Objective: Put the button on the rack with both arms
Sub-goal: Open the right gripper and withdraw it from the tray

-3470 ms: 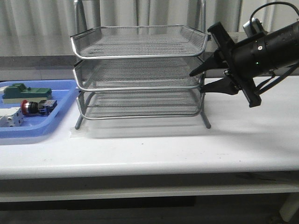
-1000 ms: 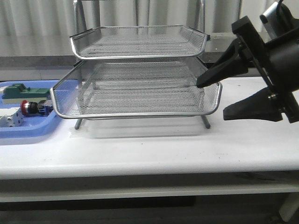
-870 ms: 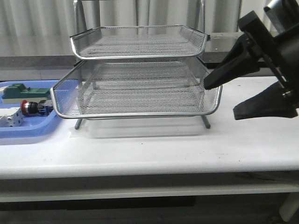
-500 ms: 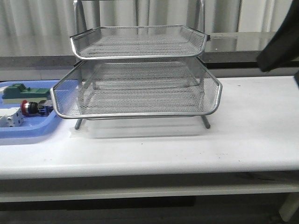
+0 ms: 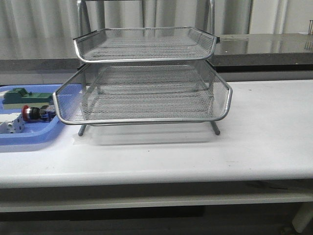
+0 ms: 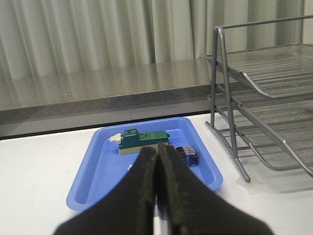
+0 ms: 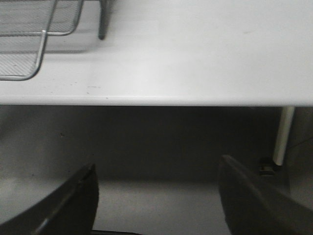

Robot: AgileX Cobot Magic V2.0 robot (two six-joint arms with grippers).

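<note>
The rack stands on the white desk, its middle tier drawn forward so that its front rim juts out past the top tier and hides most of the lowest one. To the rack's left a blue tray lies on the desk, and the button rests in it on its side, red cap pointing left, blue rear block toward the rack. Behind it in the tray sits a green block, and a white boxy part lies at the tray's near left. Neither arm shows in the front view. In the left wrist view the left gripper has its fingers pressed together with nothing between them, raised above the desk in front of the tray. In the right wrist view the right gripper has its fingers spread wide and empty, held off the desk's front edge, with the dark space under the desk behind them.
</note>
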